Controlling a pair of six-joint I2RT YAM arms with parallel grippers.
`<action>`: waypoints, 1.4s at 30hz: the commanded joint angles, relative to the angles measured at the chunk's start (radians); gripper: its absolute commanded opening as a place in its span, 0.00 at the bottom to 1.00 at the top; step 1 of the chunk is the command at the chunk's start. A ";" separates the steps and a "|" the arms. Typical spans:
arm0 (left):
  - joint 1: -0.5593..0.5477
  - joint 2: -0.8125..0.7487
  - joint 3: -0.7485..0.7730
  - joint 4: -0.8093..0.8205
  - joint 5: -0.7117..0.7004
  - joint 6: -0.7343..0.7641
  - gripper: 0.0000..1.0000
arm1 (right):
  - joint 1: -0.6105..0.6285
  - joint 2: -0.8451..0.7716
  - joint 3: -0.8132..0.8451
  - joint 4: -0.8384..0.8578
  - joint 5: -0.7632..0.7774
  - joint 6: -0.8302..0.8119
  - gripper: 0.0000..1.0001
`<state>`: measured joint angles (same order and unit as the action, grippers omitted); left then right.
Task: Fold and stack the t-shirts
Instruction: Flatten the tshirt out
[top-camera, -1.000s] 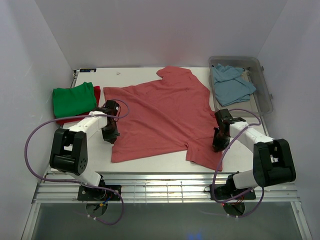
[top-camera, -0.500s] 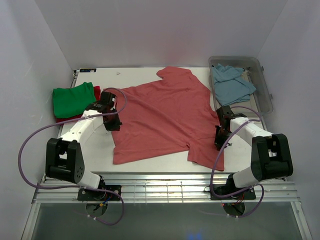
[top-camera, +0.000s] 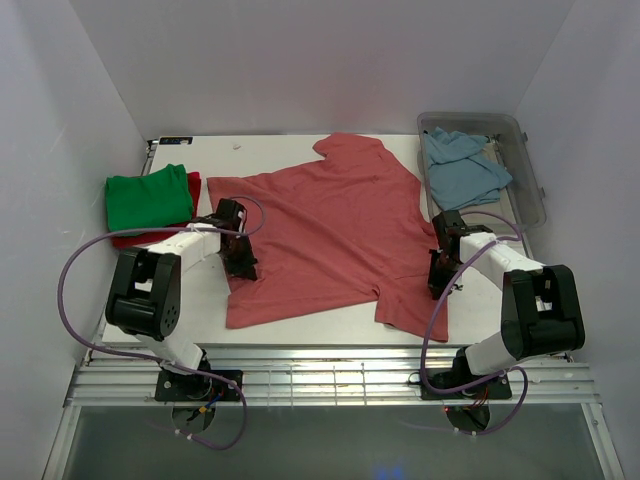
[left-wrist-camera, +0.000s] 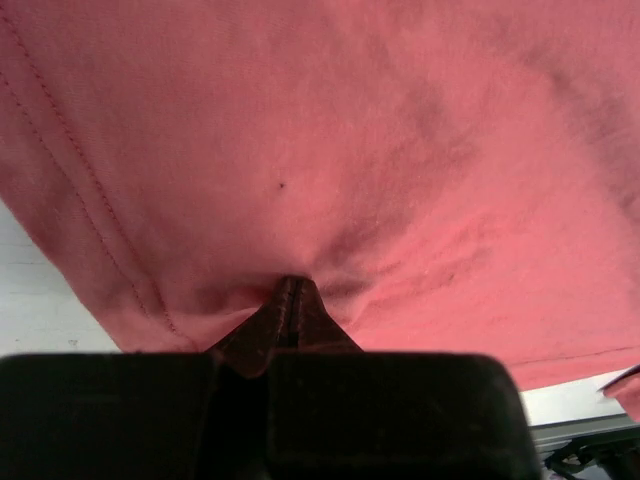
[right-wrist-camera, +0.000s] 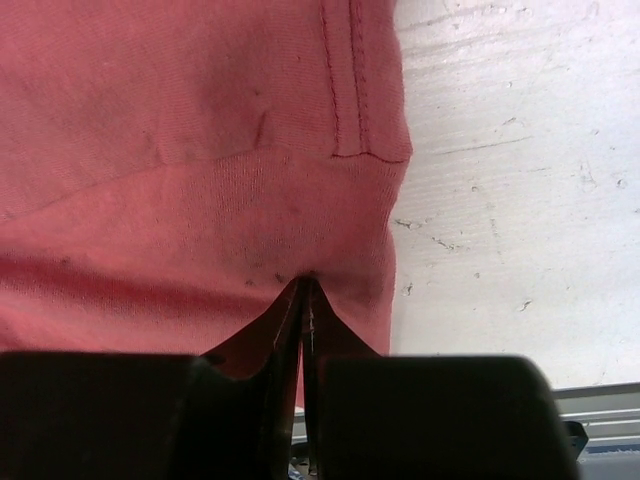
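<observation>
Smoothing of the salmon-pink t-shirt (top-camera: 320, 230).
The left end effector (top-camera: 240, 262) pressed on its left side, the right end effector (top-camera: 438, 280) on its right side.

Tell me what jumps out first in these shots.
A salmon-pink t-shirt sprawls across the table, with the left gripper and right gripper each shut and pressing on opposite sides. A folded green t-shirt sits far left, and a light blue t-shirt lies crumpled in the clear bin far right.
</observation>
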<state>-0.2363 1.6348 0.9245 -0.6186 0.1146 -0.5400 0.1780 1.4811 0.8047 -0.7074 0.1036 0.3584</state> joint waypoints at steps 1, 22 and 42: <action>-0.005 0.038 0.022 -0.033 -0.055 -0.011 0.00 | -0.002 -0.001 0.042 -0.006 0.002 -0.009 0.08; 0.235 0.207 -0.004 -0.119 -0.181 0.130 0.00 | -0.002 0.016 -0.025 0.028 -0.002 -0.007 0.08; 0.352 0.120 0.177 -0.128 -0.187 0.158 0.00 | 0.011 -0.105 0.126 -0.007 -0.079 -0.055 0.08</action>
<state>0.1116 1.7828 1.0557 -0.8150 0.2749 -0.4583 0.1795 1.4601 0.8204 -0.7147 0.0769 0.3328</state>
